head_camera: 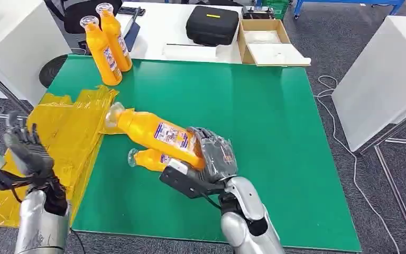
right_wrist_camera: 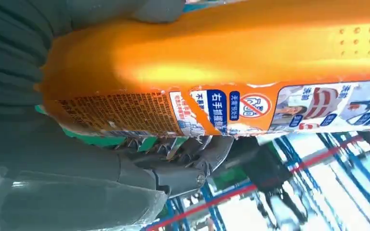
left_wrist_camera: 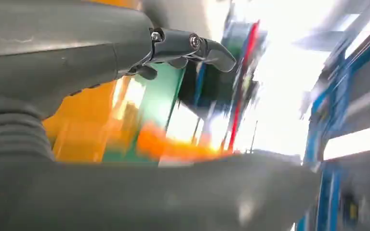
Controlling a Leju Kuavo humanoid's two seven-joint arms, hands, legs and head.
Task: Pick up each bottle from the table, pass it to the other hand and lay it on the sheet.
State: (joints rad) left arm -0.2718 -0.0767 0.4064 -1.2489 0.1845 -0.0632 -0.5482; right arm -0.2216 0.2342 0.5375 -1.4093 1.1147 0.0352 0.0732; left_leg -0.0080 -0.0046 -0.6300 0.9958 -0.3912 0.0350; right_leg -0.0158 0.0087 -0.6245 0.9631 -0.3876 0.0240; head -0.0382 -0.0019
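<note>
My right hand (head_camera: 214, 156) grips an orange bottle (head_camera: 156, 133) by its base, holding it tilted above the green mat with its clear cap pointing left toward the yellow sheet (head_camera: 63, 143). The right wrist view has that orange bottle (right_wrist_camera: 212, 62) across the palm with dark fingers (right_wrist_camera: 192, 159) wrapped beneath it. A second orange bottle (head_camera: 150, 159) lies on the mat just under the held one. Two more orange bottles (head_camera: 108, 42) stand upright at the mat's far left corner. My left hand (head_camera: 26, 148) hovers over the sheet's left part, fingers apart and holding nothing; its fingers (left_wrist_camera: 192, 45) look spread.
The green mat (head_camera: 264, 116) covers the table. Behind it on a white table lie a black case (head_camera: 212, 24) and an open cardboard box (head_camera: 267, 42). Another white table (head_camera: 386, 74) stands to the right, with a cable on the floor.
</note>
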